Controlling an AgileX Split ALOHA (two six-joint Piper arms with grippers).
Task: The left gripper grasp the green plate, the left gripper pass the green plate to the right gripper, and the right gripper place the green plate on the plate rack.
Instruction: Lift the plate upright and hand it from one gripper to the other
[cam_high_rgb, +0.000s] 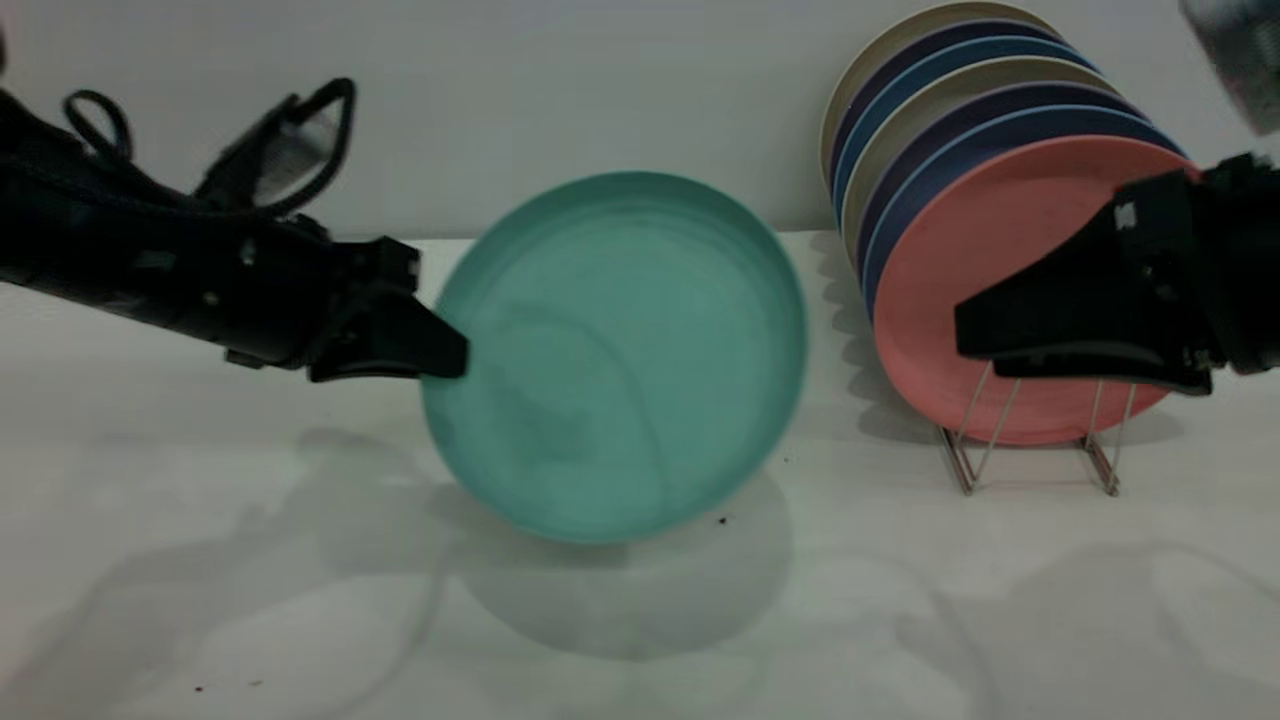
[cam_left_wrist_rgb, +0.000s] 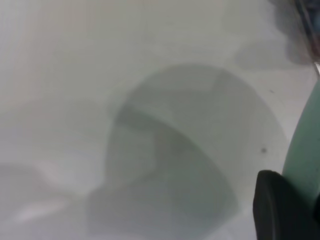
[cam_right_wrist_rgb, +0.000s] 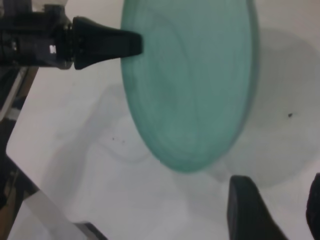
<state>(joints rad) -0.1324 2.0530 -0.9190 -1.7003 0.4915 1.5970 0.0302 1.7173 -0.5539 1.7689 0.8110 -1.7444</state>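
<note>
Left gripper (cam_high_rgb: 445, 350), matte black with tapered jaws and looped braided cables behind it, is clamped on the left rim of the green plate (cam_high_rgb: 615, 355). Plate is round, matte teal-green plastic with a low raised rim, held tilted nearly upright and clear of the surface (cam_high_rgb: 640, 620), its concave face toward the exterior camera; a soft round shadow lies on the surface beneath it. In the right wrist view the same jaws pinch the plate's edge (cam_right_wrist_rgb: 190, 85), one black finger lying over the rim. Left wrist view shows only a thin slice of green rim (cam_left_wrist_rgb: 305, 150) beside one black finger (cam_left_wrist_rgb: 280, 210), and the plate's shadow on the pale surface. Right gripper (cam_high_rgb: 965, 335), black and wedge-shaped, hangs well apart from the plate at the right side, in front of the rack's plates; its jaws stand apart, seen as two dark tips with a gap in its own wrist view (cam_right_wrist_rgb: 280, 210). Rack (cam_high_rgb: 1030, 440) is thin silver wire with two base rails, low against the plates it carries. It holds a row of round plates standing on edge: a salmon-pink one (cam_high_rgb: 990, 260) in front, then blue, dark purple and beige ones (cam_high_rgb: 960, 110) behind, rims overlapping. Surface is smooth, white, faintly glossy, with a few dark specks.
</note>
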